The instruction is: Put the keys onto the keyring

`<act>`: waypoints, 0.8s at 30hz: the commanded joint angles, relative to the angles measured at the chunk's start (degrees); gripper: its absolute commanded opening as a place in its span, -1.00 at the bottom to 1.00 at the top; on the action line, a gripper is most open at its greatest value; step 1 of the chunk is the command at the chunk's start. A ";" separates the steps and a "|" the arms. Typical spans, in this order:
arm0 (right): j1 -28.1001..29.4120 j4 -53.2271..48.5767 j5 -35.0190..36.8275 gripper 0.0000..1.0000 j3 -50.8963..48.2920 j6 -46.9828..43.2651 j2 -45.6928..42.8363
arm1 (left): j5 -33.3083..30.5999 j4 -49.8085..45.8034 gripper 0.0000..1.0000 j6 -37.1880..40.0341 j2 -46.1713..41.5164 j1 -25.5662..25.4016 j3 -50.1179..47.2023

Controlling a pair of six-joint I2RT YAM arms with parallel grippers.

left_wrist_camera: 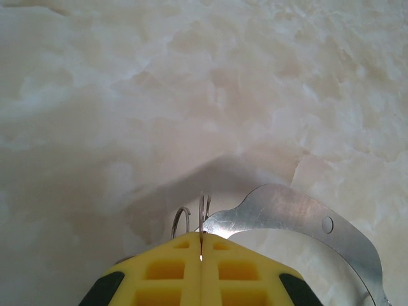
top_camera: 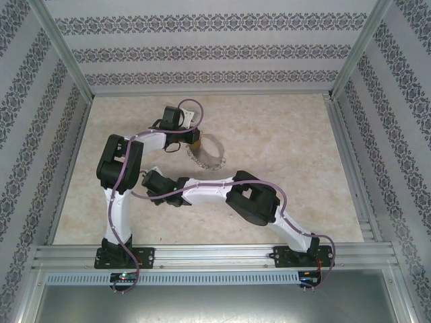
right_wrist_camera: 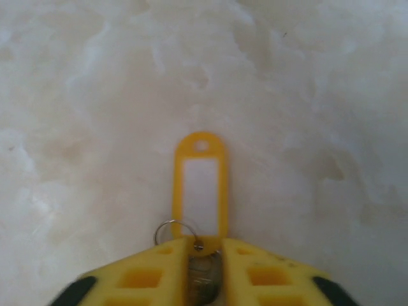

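From where I stand, the job is only at its opening stage: only the keyring is picked up, and nothing is joined.

The left hand reaches to the middle of the top view, just above centre. The keyring hangs from its tip down onto the pale marbled surface, a grey hoop with a fringe of small wire loops along its lower edge. In the left wrist view the left hand is fully closed. Its yellow fingers are pressed together on the thin wire loops of the keyring. A curved silver plate sweeps off toward the lower right of the frame.

The right hand sits lower and further left in the top view, well apart from the hoop. In the right wrist view the right hand is drawn in narrow. It is closing on the silver end of the key between its fingers. The key's yellow tag, with a pale window, points to the top of the frame and lies over the surface. A small split ring shows just beside the left fingertip.

What is left, as I judge it, is the whole of the real work. The key has to be carried over to the hoop, lined up with the wire and worked on. I cannot tell from here where the hoop opens.
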 commanded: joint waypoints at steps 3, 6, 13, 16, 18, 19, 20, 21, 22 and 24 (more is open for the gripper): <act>0.24 -4.11 3.92 -0.82 -2.23 0.04 -0.74 | 1.81 -0.59 -1.00 -0.78 0.50 0.73 1.41; -0.13 -4.06 3.71 -0.83 -5.55 1.52 -3.37 | 1.99 -0.59 -1.00 -0.73 0.15 0.68 1.05; -1.73 -3.08 2.94 -1.00 -15.89 5.19 -10.54 | 2.11 -0.77 -1.00 -0.56 -0.57 0.70 0.79; -2.31 -2.56 3.41 -1.00 -20.75 6.31 -14.35 | 2.36 -0.41 -1.00 -0.98 -0.66 0.69 0.66; -2.68 -2.38 4.36 -1.00 -24.33 7.11 -17.45 | 2.43 -0.27 -1.00 -1.16 -0.67 0.66 0.70; -2.84 -1.84 4.48 -1.00 -26.12 7.43 -18.81 | 2.48 -0.22 -1.00 -1.25 -0.77 0.72 0.64; -3.12 -0.49 3.83 -1.00 -28.01 7.30 -20.44 | 2.67 0.06 -1.00 -1.39 -0.74 0.73 0.65; -3.42 1.38 2.91 -1.00 -29.71 6.75 -21.79 | 2.84 0.19 -1.00 -1.50 -0.74 0.72 0.53; -3.71 3.43 1.04 -0.97 -30.96 5.65 -22.83 | 2.93 0.22 -1.00 -1.53 -0.75 0.68 0.50; -4.99 10.27 -7.17 -0.54 -32.88 2.05 -23.97 | 3.09 0.29 -1.00 -1.44 -0.78 0.70 0.62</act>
